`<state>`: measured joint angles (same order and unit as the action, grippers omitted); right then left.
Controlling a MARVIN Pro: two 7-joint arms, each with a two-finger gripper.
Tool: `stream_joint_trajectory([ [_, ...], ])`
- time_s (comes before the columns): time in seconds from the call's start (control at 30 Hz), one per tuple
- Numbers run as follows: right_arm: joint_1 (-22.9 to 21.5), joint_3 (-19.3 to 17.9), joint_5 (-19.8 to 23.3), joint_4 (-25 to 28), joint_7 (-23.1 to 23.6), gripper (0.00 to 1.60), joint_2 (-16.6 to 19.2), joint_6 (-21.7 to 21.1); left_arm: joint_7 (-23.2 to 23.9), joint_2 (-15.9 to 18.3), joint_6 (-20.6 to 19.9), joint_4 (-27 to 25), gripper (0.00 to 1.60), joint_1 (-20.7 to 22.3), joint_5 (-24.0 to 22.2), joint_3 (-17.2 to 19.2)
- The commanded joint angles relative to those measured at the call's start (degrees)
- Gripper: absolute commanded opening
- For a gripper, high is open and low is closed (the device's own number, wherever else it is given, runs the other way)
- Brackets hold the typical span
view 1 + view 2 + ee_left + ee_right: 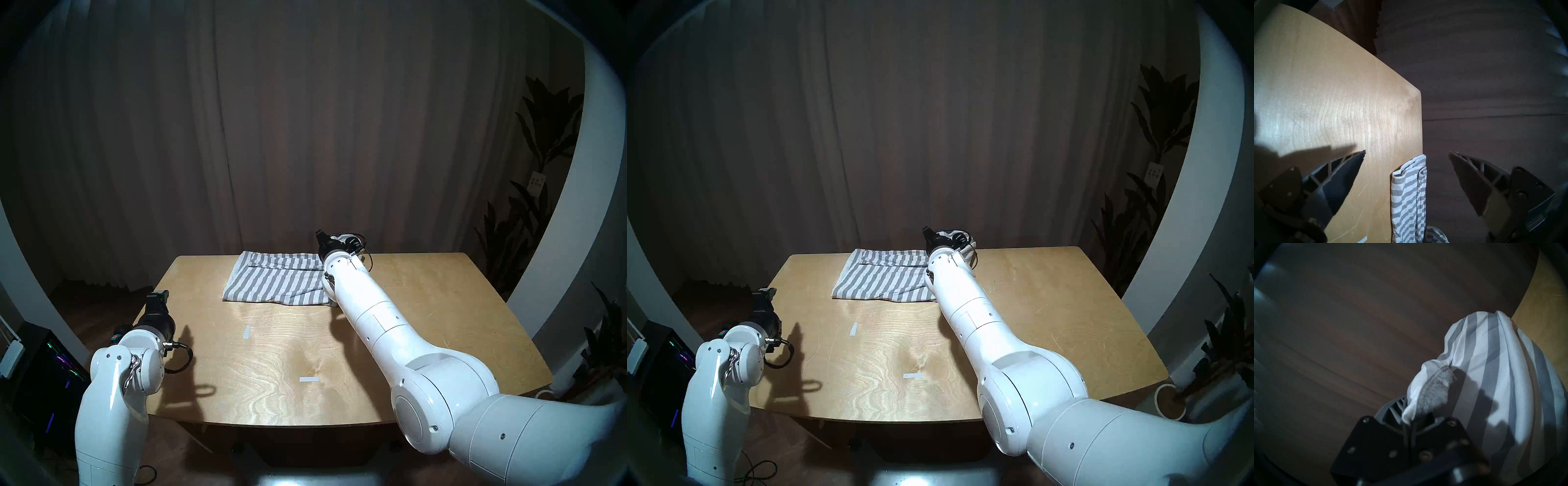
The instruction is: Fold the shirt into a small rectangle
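Right hand (1407, 416): jaws closed on a bunched corner of the shirt (274, 283), white cloth plus a patch of grey ribbed knit pinched between the fingers. Fingertips buried in fabric; exact contact not visible. From the head views this hand sits at the desk's (424, 305) far edge, mostly blocked by its own forearm.

Left hand (1407, 152): jaws spread wide, gripping nothing, hovering at the desk's left edge, well apart from the shirt.

Shirt: even grey and white stripes, lying partly folded in a rough rectangle at the far middle of the desk, near edge fairly straight, right end lifted toward the right hand. Right side hidden behind the right arm.

Writing: a small white tag (537, 184) hangs on the potted plant (543, 142) at the right, dark characters on it, too small to read. Two pale tape strips (246, 332) on the desk, unmarked.
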<state>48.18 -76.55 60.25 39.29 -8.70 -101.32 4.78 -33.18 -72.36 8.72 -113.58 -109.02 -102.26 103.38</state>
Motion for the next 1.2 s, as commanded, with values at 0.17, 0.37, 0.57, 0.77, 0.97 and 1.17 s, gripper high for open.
stream_joint_trajectory([
  [0.17,-7.87,1.25,0.61,-6.51,0.24,0.0,-7.26,0.74,1.5,-1.75,2.27,-2.44,1.6,-3.16,0.38,2.75],
  [0.37,-10.56,0.72,1.6,-9.52,-0.03,0.0,-9.37,1.03,1.6,-2.43,3.15,-2.74,1.6,-4.06,0.61,3.65],
  [0.57,-12.83,0.5,2.85,-13.35,-0.13,0.0,-12.01,1.52,1.58,-3.0,3.99,-2.81,1.6,-4.68,0.96,4.42],
  [0.77,-13.87,1.19,3.58,-16.61,0.31,0.0,-13.68,1.53,1.58,-3.57,4.82,-2.76,1.6,-5.53,1.21,5.55],
  [0.97,-14.11,2.97,4.46,-18.91,1.34,0.0,-13.68,1.02,1.66,-4.21,5.55,-2.85,1.6,-6.22,1.48,6.34],
  [1.17,-14.5,4.32,5.63,-19.73,2.25,0.0,-13.68,0.69,1.69,-4.87,6.27,-2.98,1.6,-6.93,1.73,7.11],
])
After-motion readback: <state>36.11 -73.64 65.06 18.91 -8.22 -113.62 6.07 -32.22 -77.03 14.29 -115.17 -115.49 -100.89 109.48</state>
